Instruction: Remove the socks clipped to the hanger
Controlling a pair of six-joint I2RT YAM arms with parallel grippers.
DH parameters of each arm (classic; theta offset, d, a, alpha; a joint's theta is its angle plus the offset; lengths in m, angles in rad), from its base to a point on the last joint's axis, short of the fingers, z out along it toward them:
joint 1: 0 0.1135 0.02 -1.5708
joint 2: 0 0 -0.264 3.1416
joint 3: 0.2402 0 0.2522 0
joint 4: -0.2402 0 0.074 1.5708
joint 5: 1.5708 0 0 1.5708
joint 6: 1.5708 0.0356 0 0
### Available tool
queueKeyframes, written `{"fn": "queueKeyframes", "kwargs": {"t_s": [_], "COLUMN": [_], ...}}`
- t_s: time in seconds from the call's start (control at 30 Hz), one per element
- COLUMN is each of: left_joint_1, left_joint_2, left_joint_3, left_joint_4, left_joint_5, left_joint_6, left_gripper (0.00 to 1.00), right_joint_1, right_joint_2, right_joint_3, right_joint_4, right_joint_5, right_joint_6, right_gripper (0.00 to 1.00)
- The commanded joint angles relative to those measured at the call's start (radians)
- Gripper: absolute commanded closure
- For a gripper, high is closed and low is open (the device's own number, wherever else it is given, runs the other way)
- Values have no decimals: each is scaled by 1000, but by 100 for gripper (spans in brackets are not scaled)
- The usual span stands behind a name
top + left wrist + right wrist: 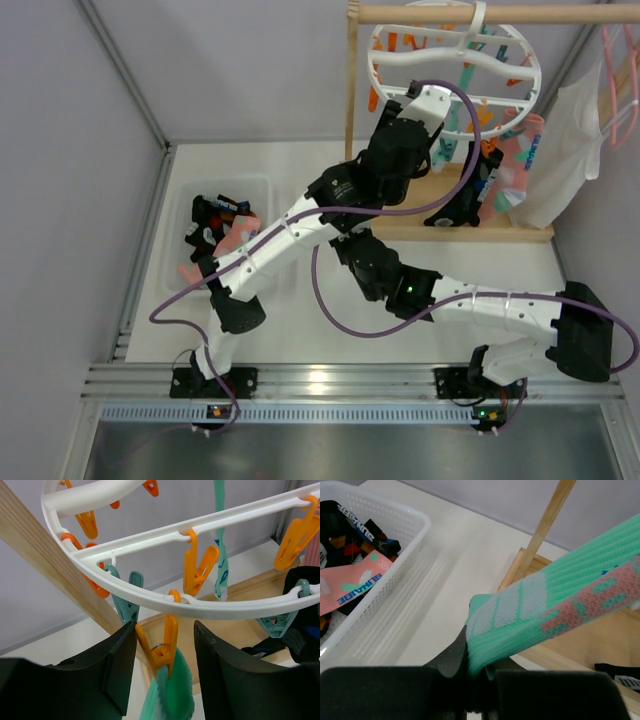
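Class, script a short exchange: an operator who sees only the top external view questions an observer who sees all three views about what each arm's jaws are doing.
Operator: The arms overlap from above. What sits between the left jaws?
Observer: An orange clip on the hanger, pinching green fabric; the jaws stand on either side of it.
Operator: And the right jaws?
Observer: Shut on a green sock with pink patches.
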Motion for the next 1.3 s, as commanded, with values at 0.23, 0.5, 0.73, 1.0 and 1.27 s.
{"fn": "queueKeyframes", "kwargs": {"t_s": [0.23,0.5,0.73,1.0,1.27], "left_joint_1": [32,36,36,35,35], "left_joint_2": [39,31,-16,-139,-353], "left_joint_3": [8,8,-51,-169,-412], "left_joint_4": [85,85,85,85,83], "left_joint_5": [14,18,63,69,-164], "left_joint_6": [11,7,-36,-84,-101], "left_gripper": [72,91,75,29,2], "right_joint_1": [35,33,30,-13,-229], "right_joint_2": [-32,-142,-331,-558,-552], "right_joint_3": [-4,-180,-371,-467,-426], "right_joint_4": [23,105,84,-62,-63], "right_joint_5": [-34,-83,-231,-442,-856], "right_joint_6": [-16,5,65,102,137], "right_gripper": [100,100,100,100,100]}}
